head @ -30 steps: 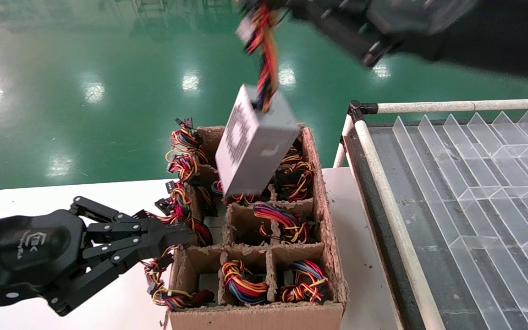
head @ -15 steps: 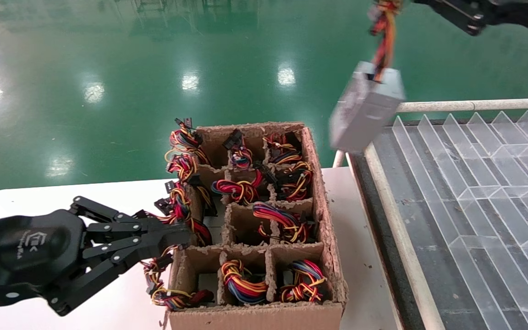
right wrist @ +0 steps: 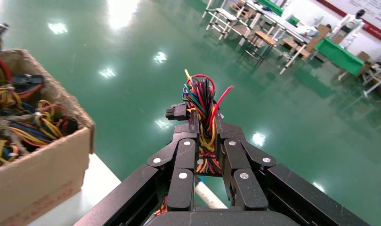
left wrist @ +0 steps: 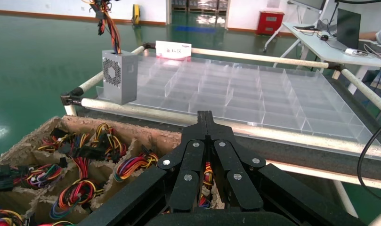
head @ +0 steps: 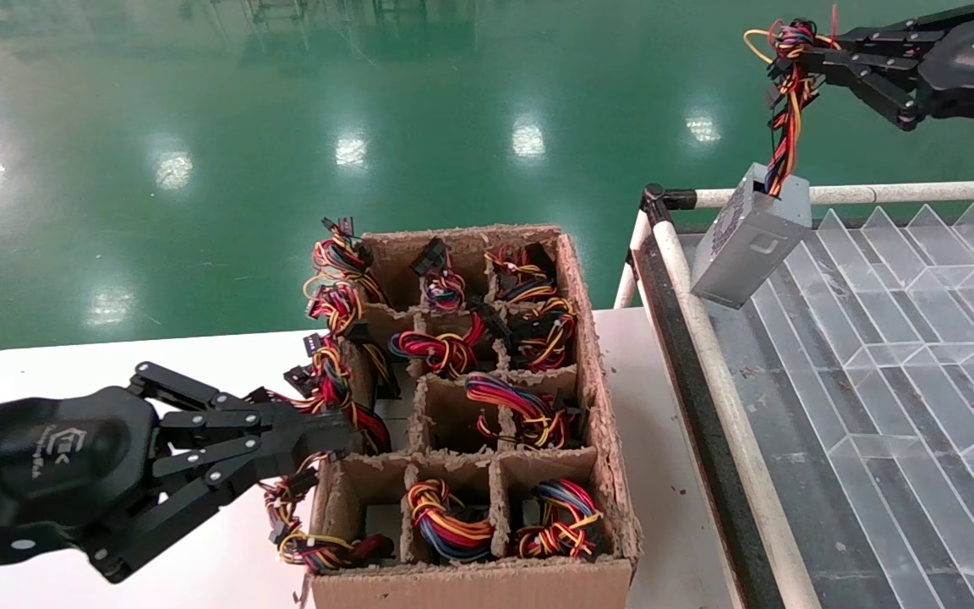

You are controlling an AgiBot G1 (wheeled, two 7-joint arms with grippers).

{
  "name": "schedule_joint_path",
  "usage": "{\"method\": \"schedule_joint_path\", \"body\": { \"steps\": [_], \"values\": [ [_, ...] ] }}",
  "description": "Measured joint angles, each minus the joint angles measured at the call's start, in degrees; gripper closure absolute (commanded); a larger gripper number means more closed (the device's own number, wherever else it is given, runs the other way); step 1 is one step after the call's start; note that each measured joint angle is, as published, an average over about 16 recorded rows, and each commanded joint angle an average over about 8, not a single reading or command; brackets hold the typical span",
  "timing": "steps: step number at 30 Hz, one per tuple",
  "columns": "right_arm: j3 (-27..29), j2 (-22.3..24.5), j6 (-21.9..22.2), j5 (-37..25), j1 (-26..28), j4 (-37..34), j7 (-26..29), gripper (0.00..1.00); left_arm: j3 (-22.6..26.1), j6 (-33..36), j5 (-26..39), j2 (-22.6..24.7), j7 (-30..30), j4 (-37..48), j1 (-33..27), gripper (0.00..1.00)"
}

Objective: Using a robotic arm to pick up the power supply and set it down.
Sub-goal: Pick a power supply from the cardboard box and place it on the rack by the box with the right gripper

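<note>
The power supply (head: 749,238), a grey metal box with a vented face, hangs tilted in the air by its red, yellow and black wire bundle (head: 785,127). It is over the far-left corner of the clear divider tray (head: 876,338). My right gripper (head: 796,52) is high at the upper right, shut on the top of that bundle (right wrist: 201,96). The left wrist view shows the box (left wrist: 118,75) by the tray's rail. My left gripper (head: 343,436) is shut with its tips together, raised over the left rim of the carton (head: 610,406).
The brown carton has cardboard dividers with coiled wire bundles (head: 521,410) in its cells. It stands on a white table (head: 115,364). White pipe rails (head: 876,194) frame the tray on the right. Green floor lies beyond.
The power supply has swung from above the carton's back cells rightward to the tray's corner, carried by my right gripper. My left gripper has stayed put.
</note>
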Motion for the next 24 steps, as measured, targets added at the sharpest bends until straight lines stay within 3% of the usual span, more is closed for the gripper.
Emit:
{"method": "schedule_joint_path", "body": {
  "steps": [7, 24],
  "values": [
    [-0.21, -2.85, 5.0, -0.8, 1.2, -6.64, -3.79, 1.0, 0.0, 0.0, 0.0, 0.0, 0.0, 0.0, 0.0, 1.0],
    [1.55, -12.2, 23.99, 1.21, 0.15, -14.04, -7.11, 1.0, 0.0, 0.0, 0.0, 0.0, 0.0, 0.0, 0.0, 1.0]
  ]
}}
